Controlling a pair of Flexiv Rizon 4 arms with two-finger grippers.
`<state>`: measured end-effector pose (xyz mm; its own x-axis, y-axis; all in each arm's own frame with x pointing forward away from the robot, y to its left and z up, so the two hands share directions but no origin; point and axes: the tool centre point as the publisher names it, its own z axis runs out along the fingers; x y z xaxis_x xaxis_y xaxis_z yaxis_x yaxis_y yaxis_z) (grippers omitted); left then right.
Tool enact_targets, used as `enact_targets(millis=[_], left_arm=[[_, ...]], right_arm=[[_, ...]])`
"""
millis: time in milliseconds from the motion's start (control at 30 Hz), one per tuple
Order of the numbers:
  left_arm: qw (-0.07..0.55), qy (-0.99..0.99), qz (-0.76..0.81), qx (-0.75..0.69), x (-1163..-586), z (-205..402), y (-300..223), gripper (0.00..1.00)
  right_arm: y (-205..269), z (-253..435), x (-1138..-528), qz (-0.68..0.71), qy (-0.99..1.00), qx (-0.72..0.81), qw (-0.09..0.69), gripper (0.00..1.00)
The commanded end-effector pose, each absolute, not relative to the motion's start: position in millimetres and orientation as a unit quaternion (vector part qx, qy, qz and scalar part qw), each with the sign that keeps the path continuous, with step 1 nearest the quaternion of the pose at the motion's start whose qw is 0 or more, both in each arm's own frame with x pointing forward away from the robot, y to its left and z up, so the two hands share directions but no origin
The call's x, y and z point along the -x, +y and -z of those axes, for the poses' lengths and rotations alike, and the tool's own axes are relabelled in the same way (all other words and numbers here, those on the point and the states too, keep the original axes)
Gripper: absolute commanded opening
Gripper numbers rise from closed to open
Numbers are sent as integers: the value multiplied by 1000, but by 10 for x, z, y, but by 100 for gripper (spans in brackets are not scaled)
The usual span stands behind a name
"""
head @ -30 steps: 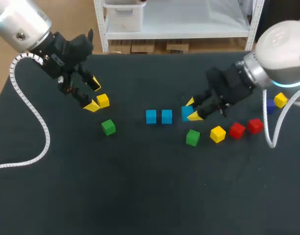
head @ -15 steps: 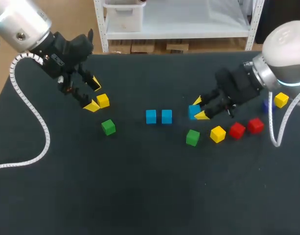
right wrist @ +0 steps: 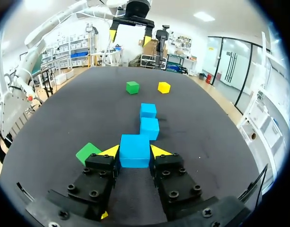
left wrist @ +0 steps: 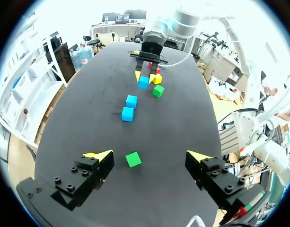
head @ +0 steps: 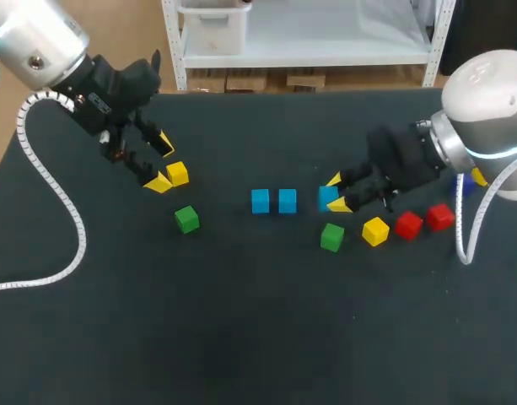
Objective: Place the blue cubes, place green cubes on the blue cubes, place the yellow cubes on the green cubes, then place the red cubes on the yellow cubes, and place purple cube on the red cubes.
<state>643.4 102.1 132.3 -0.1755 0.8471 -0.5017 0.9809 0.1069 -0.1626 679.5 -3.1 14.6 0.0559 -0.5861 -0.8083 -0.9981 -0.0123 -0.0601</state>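
Two blue cubes (head: 260,201) (head: 287,201) sit side by side at mid-table. Just right of them, my right gripper (head: 335,192) is shut on a third blue cube (head: 327,197). The right wrist view has this held cube (right wrist: 134,150) between the yellow tips of the gripper (right wrist: 135,152), in line with the other two (right wrist: 149,128) (right wrist: 148,110). My left gripper (head: 162,163) stands open at the far left beside a yellow cube (head: 177,173), with a green cube (head: 186,219) below it. In the left wrist view that green cube (left wrist: 133,159) lies ahead of the open fingers (left wrist: 151,156).
Near the right gripper lie a green cube (head: 331,237), a yellow cube (head: 375,230) and two red cubes (head: 408,224) (head: 439,217). A purple cube (head: 465,185) and another yellow cube (head: 479,175) are partly hidden behind the right arm. The table's front half is bare.
My right gripper, holding the blue cube, drifted a little right and then back left toward the blue pair. The left arm and loose cubes stayed put.
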Motion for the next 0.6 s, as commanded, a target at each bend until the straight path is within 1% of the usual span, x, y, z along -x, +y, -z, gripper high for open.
enact_targets(millis=[33,600], left_arm=[[143,730,234,-626,-6439,-1322,1025,100],[143,730,234,-626,-6439,-1322,1025,100]], right_arm=[[13,-78,-6846,-308,613,643,340,0],[176,50,-6987,-318,615,642,328,0]])
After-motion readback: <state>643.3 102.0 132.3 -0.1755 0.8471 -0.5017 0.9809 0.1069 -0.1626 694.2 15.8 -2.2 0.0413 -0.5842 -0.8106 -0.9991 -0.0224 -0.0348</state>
